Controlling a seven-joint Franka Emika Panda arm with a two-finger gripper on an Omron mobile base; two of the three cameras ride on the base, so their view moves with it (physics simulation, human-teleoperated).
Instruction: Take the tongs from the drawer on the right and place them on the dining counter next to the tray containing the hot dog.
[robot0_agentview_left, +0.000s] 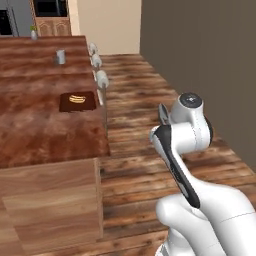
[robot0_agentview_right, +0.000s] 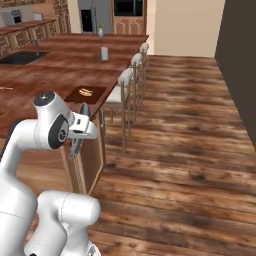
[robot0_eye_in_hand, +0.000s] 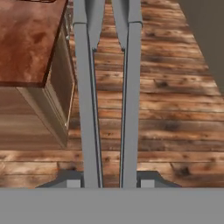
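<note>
The tongs (robot0_eye_in_hand: 107, 100) are slim and made of flat grey metal; in the hand view their two long arms run side by side from the bottom to the top edge, with a narrow gap between them. The gripper (robot0_eye_in_hand: 107, 183) is clenched on the tongs, one dark finger tip (robot0_eye_in_hand: 72, 183) pressing on each outer side of the arms. In the right base view the tongs (robot0_agentview_right: 76, 145) hang from the gripper (robot0_agentview_right: 82, 131) above the floor, just beside the corner of the dining counter (robot0_agentview_right: 60, 75). This counter is a broad island with a glossy, mottled reddish-brown top and a lighter brown panelled base. On it lies the tray (robot0_agentview_left: 77, 101), a shallow dark rectangle, with a hot dog (robot0_agentview_left: 76, 98) inside; the tongs are well apart from it. Farther along the top stands a small grey cup (robot0_agentview_left: 60, 56). White-seated stools (robot0_agentview_right: 125, 80) stand in a row along the counter's side. The floor (robot0_agentview_right: 185, 150) is of rough wooden planks with dark knots, and a plain grey-brown wall (robot0_agentview_left: 210, 50) stands on the right.
</note>
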